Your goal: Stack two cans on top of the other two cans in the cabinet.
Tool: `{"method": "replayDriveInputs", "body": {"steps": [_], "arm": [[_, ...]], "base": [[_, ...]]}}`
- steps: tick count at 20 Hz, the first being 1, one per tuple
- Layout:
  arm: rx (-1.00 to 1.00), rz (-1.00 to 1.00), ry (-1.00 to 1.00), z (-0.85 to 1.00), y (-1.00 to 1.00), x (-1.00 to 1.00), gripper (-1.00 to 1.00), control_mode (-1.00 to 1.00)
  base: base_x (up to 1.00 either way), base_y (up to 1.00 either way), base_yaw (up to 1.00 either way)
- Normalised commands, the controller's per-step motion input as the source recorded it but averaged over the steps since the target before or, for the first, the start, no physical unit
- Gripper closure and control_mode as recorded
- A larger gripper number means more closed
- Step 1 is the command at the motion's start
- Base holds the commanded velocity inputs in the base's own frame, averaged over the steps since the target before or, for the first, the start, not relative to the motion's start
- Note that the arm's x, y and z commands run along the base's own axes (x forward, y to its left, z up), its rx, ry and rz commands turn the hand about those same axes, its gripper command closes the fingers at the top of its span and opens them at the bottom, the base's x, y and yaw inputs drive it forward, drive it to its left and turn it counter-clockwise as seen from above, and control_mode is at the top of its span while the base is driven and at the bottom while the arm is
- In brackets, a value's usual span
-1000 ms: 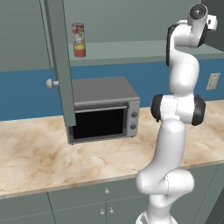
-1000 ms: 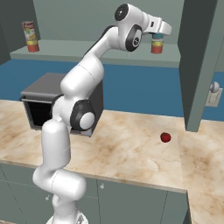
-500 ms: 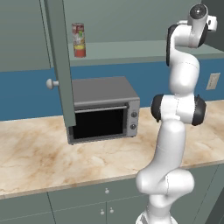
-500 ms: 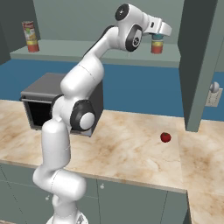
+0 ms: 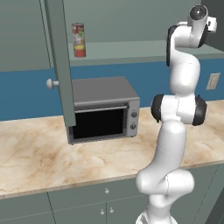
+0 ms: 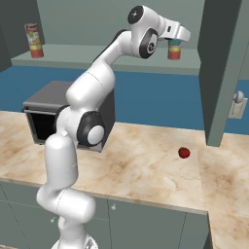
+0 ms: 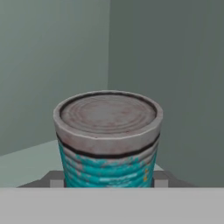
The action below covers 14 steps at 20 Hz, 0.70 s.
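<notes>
Teal can (image 7: 108,140) sits dead centre ahead of the hand camera, upright, lid toward the lens, with a finger tip (image 7: 56,179) poking out at each side of its base. So the gripper (image 7: 108,181) straddles it. Whether the fingers are clamped on it or just bracketing it, I cannot tell: the contact line is hidden below the frame edge.

From the right base view the gripper (image 6: 176,35) is up at shelf height, and directly under it is a can (image 6: 174,49) with a teal top band and a red-orange body (could be teal stacked on a squat red one, could be one label; too small to call). If it is a stack, that explains the pose: the hand reaches in level and holds the can vertical so it lands flat.

Stack of two cans, red-and-white on yellow-and-red, stands at the far left end of the shelf (image 5: 131,52), well apart from the arm. It's upright and near the front edge, so a side grasp looks easy.

Cabinet door (image 5: 59,65) is swung open, knob (image 5: 51,83) facing out, which leaves the shelf reachable. It hangs in front of the toaster oven (image 5: 103,109) on the counter (image 5: 52,153).

Small red thing, tomato-like (image 6: 184,152), lies on the counter, unrelated.

My read: one stack being set or just set, the other already done.
</notes>
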Motion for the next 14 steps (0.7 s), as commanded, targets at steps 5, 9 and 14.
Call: {"method": "replayDriveInputs", "body": {"steps": [5,9,14], "arm": [[0.00,0.00,0.00,-0.13,0.00,0.04,1.00,-1.00],[0.00,0.00,0.00,-0.13,-0.02,0.04,-1.00,-1.00],[0.00,0.00,0.00,-0.11,-0.04,0.06,-1.00,-1.00]], "base": [[0.00,0.00,0.00],[0.00,0.00,0.00],[0.00,0.00,0.00]]}}
